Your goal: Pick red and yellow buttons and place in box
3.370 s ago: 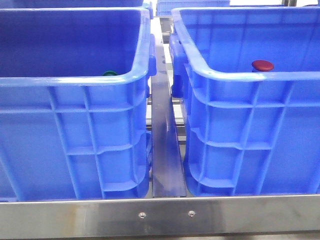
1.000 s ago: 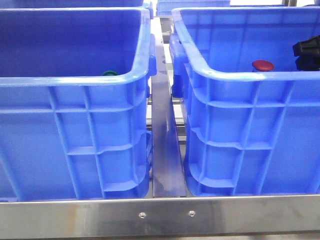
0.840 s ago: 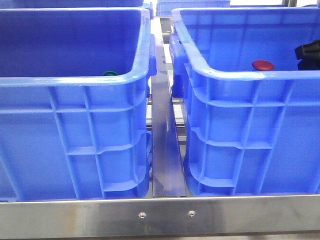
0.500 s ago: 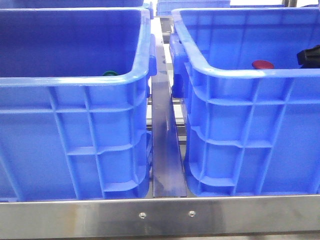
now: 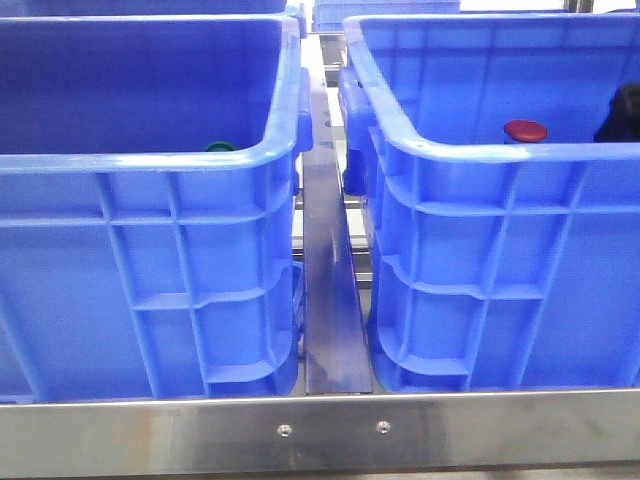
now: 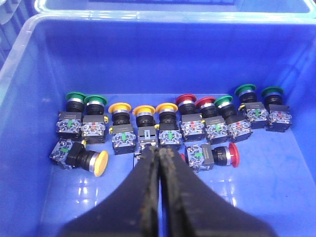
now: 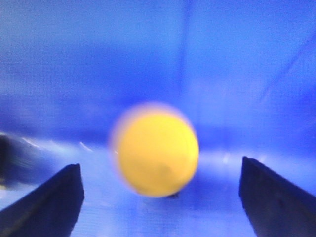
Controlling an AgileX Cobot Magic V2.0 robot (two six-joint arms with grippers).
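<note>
In the left wrist view my left gripper (image 6: 159,151) is shut and empty. It hangs above a row of buttons on the floor of the left blue crate (image 6: 29,64). The row has yellow-capped buttons (image 6: 144,112), red-capped buttons (image 6: 186,100) and green-capped ones (image 6: 95,101). One yellow button (image 6: 94,162) and one red button (image 6: 222,154) lie on their sides. My right gripper (image 7: 160,197) is open inside the right blue box (image 5: 470,270), with a blurred yellow cap (image 7: 155,150) ahead between its fingers (image 7: 49,202), untouched. A red button (image 5: 525,130) stands in that box.
A steel rail (image 5: 330,290) runs between the two crates and a steel bar (image 5: 320,430) crosses in front. A green cap (image 5: 219,146) peeks over the left crate's near rim. My right gripper shows as a dark shape (image 5: 622,112) at the box's right edge.
My right gripper came into the right box from the right edge, then sank lower and rose a little again. The red button and the crates stayed put.
</note>
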